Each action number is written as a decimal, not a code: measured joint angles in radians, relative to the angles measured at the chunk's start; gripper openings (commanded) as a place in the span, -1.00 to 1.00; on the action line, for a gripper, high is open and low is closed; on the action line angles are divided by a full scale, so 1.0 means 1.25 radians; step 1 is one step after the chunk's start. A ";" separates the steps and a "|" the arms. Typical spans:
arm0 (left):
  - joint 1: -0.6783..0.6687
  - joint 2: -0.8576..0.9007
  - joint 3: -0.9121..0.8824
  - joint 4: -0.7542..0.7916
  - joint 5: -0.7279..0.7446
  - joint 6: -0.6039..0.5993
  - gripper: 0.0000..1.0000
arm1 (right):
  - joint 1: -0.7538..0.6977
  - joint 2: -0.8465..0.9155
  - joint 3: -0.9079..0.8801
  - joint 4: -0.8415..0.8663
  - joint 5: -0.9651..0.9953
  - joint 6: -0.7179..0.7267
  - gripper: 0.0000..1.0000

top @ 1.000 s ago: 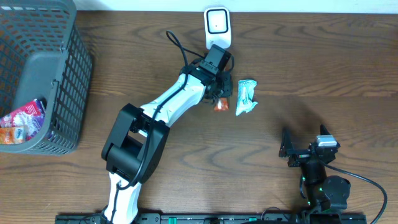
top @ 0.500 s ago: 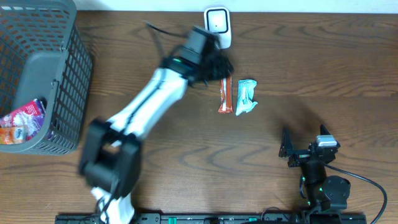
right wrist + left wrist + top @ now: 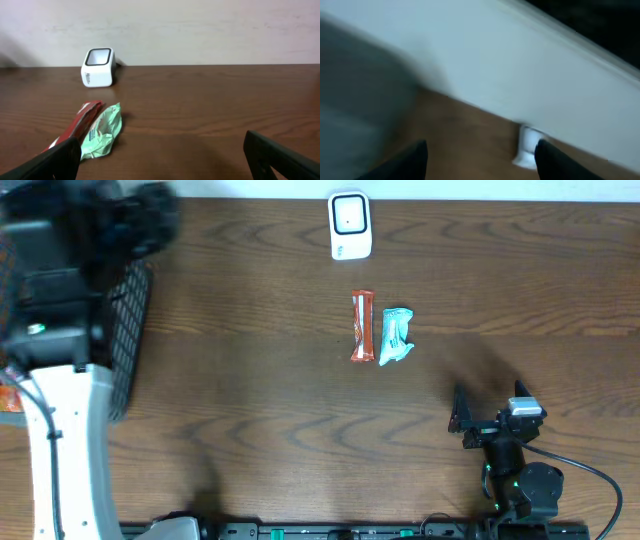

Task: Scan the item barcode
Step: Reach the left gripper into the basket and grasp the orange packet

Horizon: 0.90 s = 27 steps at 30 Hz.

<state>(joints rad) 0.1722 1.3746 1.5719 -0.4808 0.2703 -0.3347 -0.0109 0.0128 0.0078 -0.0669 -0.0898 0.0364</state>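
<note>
Overhead: the scanner (image 3: 349, 225) stands at 12 o'clock on the table (image 3: 520, 280), by the far edge. The bar (image 3: 362, 326) lies flat nearer the middle, straight toward 6 o'clock from the scanner and apart from it. The packet (image 3: 395, 337) lies at the bar's 3 o'clock, just beside it. My left arm (image 3: 65, 410) is a blur at 9 o'clock, with its dark end above the basket (image 3: 128, 330). My right gripper (image 3: 488, 418) sits at 5 o'clock, well apart from both items, fingers spread.

Left wrist: all is smeared. My left gripper (image 3: 480, 162) shows as two dark fingers at 7 and 5 o'clock with a bare gap between them, spread and holding nothing. Past them are brown wood, a pale wall (image 3: 485, 60), and a white smear (image 3: 526, 147) I cannot name for sure.

Right wrist: my fingers sit in the bottom corners at 7 and 5 o'clock, spread wide with nothing between. The scanner is at 10 o'clock by the wall. The bar and packet lie at 8 o'clock, touching along their sides, packet on the 3 o'clock side.
</note>
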 measured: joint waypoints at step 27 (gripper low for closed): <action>0.381 0.291 -0.001 -0.314 -0.492 -0.078 0.77 | 0.000 0.000 0.000 0.000 0.000 0.000 0.98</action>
<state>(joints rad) 0.6483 1.7386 1.5707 -0.8734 -0.3450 -0.4320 -0.0109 0.0128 0.0078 -0.0669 -0.0898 0.0360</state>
